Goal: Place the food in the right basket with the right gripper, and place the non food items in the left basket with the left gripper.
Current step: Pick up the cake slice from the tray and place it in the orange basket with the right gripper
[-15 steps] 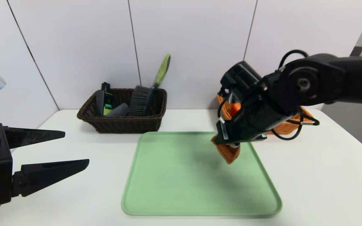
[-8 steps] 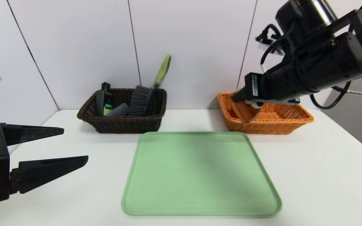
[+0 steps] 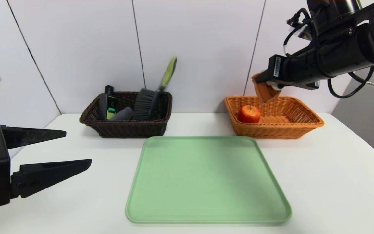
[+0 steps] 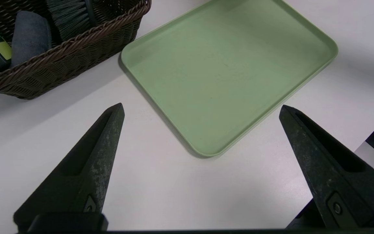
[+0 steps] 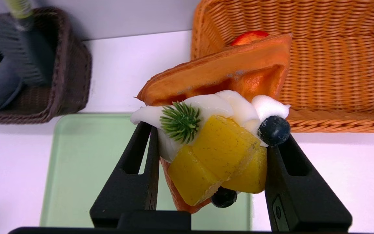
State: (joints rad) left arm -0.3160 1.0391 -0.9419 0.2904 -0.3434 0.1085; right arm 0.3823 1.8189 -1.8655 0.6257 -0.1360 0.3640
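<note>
1. Since half a second ago, the right pincer has risen from over the front-left rim of the right basket and now hangs above its back-left corner, clamped on the tart slice.
2. Its 2 fingers press the slice from both sides; in the right wrist view the tart slice sits between them with the cream and fruit facing the camera, so the grip looks secure enough for a drop.
3. An apple already lies in the left end of the right basket, almost under the slice. I judge the slice should be released a little more to the right, so that it does not land on the apple.
4. Brush, cloth roll and pump bottle are all in the left basket, so the non-food part seems done.
5. On the tabletop the green tray carries nothing.
6. Low at the near left, the left pincer is parked with its fingers spread wide, holding nothing, well apart from everything.
</note>
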